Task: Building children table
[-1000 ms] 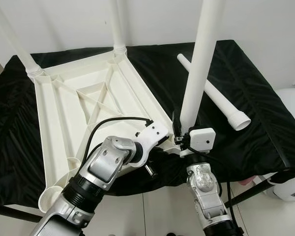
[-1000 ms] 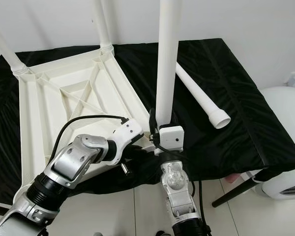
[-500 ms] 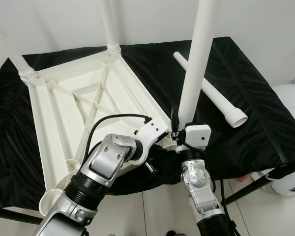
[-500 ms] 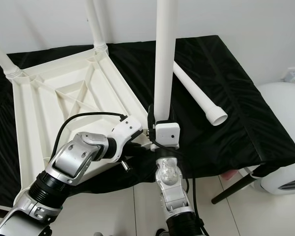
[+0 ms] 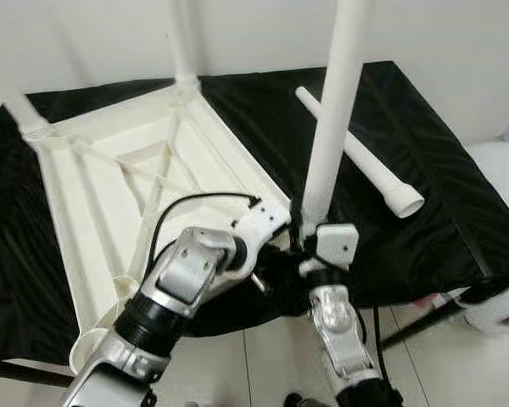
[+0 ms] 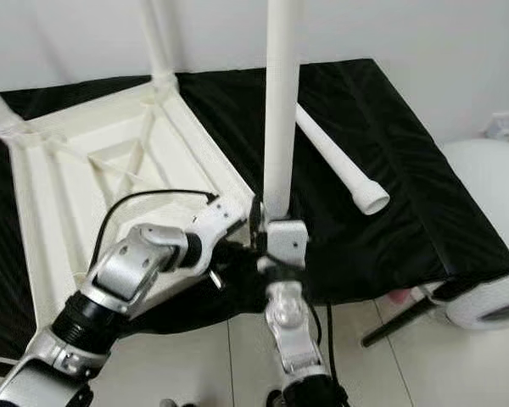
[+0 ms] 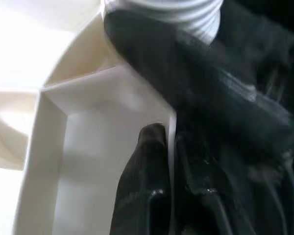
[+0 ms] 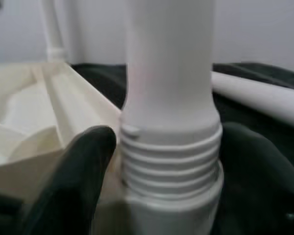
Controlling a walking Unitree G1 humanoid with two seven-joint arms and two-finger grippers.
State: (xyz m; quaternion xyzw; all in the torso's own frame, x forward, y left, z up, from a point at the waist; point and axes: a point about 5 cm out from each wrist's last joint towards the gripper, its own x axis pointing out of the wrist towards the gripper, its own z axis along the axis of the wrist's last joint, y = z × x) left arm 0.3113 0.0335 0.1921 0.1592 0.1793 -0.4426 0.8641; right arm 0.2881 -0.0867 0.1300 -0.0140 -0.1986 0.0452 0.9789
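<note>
Upturned white plastic tabletop (image 5: 144, 178) lying on a desk draped in black cloth (image 5: 424, 153), ribbed underside facing up, two legs already standing in its far corners. Right jaws (image 5: 310, 227) spread either side of the upright table leg (image 5: 331, 110), black fingers (image 8: 76, 171) flanking its threaded end just above the corner socket; pads close beside the leg, contact impossible to judge. Threads still exposed above the socket rim in the right wrist view. Left jaws (image 5: 276, 246) just beside the right ones, pinching the tabletop's near-corner wall, one finger (image 7: 142, 186) inside the rim and the other outside it against the cloth. Fourth, loose leg (image 5: 360, 157) lying flat on the cloth beyond the right jaws, well apart, flared open end toward the desk's right edge. White rounded appliance (image 5: 500, 178) on the floor past that edge.
</note>
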